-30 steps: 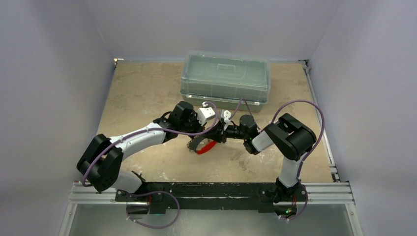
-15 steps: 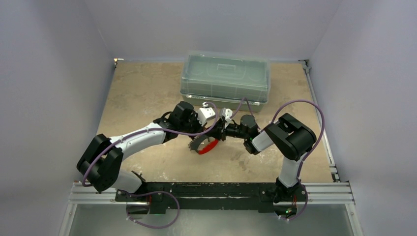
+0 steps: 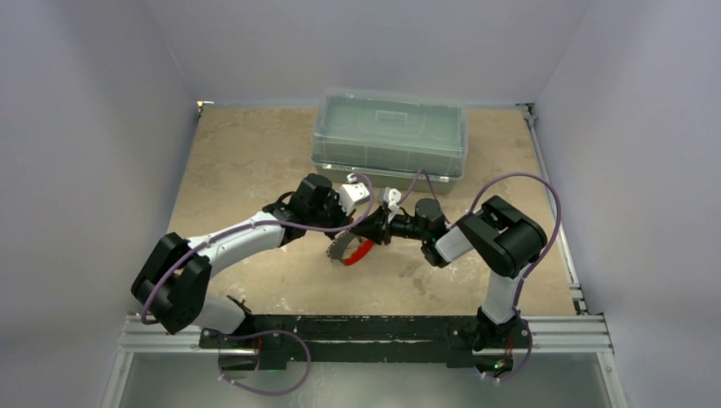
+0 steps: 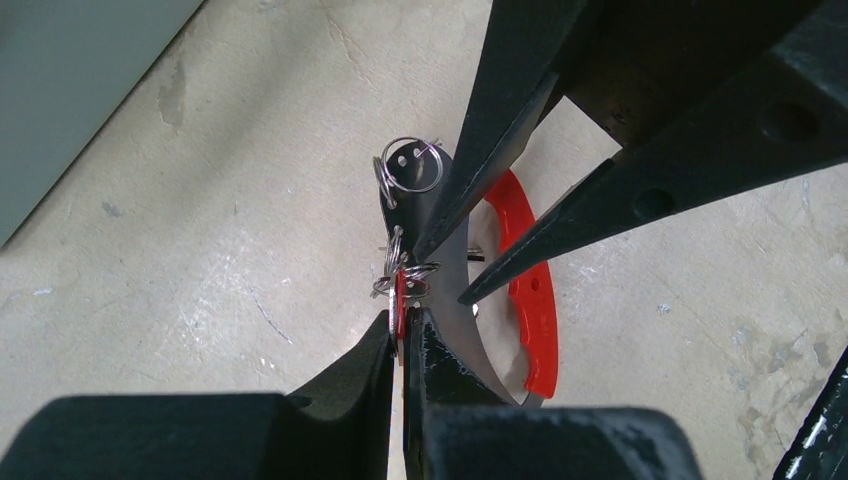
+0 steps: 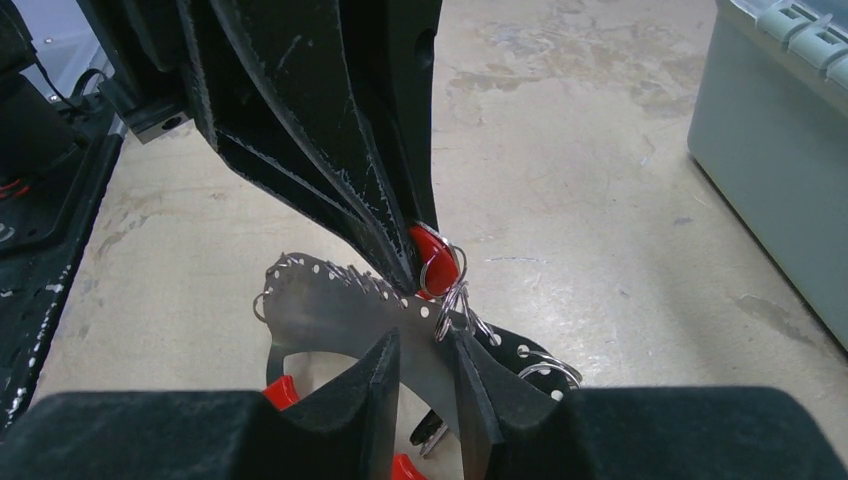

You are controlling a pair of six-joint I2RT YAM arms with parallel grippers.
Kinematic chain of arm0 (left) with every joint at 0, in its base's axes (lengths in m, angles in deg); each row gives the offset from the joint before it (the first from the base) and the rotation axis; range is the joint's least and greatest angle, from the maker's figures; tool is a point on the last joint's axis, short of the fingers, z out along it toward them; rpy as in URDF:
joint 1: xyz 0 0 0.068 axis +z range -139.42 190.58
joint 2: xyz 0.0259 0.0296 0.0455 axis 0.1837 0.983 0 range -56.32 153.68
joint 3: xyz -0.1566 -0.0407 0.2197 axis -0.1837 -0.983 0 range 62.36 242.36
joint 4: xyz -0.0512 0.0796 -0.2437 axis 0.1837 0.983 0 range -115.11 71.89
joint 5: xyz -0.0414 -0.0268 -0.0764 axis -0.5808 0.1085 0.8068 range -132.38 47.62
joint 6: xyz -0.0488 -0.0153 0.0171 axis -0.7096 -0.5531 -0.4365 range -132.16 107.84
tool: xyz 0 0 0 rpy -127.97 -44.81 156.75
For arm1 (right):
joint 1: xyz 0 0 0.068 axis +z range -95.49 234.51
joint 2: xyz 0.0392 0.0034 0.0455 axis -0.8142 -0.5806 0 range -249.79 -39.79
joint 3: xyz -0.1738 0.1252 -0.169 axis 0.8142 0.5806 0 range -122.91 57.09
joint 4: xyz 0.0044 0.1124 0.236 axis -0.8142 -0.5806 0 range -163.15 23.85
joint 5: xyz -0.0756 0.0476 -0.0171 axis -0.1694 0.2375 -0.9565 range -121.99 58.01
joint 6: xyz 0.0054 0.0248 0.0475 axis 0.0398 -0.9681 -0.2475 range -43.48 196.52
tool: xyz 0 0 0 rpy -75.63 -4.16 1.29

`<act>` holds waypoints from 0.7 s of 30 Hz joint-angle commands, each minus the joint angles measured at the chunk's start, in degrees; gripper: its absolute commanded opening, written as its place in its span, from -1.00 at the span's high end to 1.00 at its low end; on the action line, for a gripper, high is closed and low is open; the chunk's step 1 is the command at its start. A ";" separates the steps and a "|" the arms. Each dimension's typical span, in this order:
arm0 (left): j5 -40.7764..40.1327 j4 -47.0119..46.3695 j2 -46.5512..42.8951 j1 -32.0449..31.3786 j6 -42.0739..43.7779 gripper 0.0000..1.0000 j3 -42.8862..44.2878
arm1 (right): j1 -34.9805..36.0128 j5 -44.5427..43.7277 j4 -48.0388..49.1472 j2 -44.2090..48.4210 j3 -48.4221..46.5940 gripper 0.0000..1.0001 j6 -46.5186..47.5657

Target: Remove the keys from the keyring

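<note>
Keyring [image 5: 330, 300] beside open right claw [image 5: 428, 340], red key [image 5: 435, 260] pinched by left claw [image 4: 403, 328] (top view hides grips)

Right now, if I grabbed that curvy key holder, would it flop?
Probably stiff: the keyring looks like a thin metal plate, holding its curve beside the open right pincer. The small wire rings likely swing loosely.

I see a tan, scuffed tabletop [image 3: 238, 153]. A clear plastic box [image 3: 389, 136], lid on, sits at the far edge, about midway along. Whether the keyring [image 3: 357, 253] mid-table touches the top, I cannot tell.
</note>
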 commanded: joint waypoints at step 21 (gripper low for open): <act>3.05 -2.22 -2.15 0.41 0.16 1.00 -0.27 | 0.23 1.87 3.55 0.72 0.05 1.00 0.34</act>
